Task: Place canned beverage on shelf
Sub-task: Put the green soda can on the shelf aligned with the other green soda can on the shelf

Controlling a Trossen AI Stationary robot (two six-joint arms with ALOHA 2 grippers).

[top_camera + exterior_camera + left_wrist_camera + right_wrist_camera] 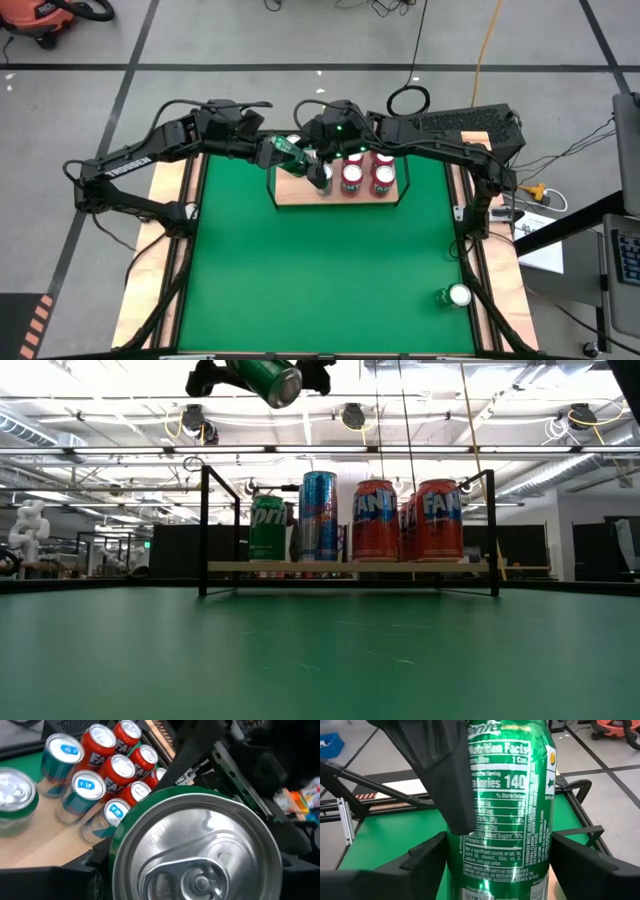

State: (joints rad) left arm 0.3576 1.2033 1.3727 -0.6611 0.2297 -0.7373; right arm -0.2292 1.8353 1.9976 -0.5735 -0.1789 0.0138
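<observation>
A green can (289,152) hangs tilted above the shelf's left end, between my two grippers. My left gripper (272,150) comes from the table's left and my right gripper (313,158) from the right. Both are shut on this can. In the low view the can (268,378) shows at the top, one silver end turned toward the camera. The shelf (290,196) is a light-wood board with a black rail (204,530). On it stand a green can (267,528), blue cans (318,516) and several red cans (375,520), all upright. My left gripper holds the green can by its side wall (487,780), coming from the can's top end. One finger (445,775) lies along the can. The tab end (200,850) faces this wrist. The can is lifted clear of the shelf. My right gripper has the can's lower part (500,865), toward the end away from the tab, between its two fingers (420,865). The fingers lie across the can, one on each side. The can is tilted, its tab end leaning away toward the left arm, clear of everything below.
Another green can (458,296) stands upright on the green mat near the table's right front corner. Pale wooden strips (165,190) run along the table's sides. The mat in front of the shelf (320,270) is bare.
</observation>
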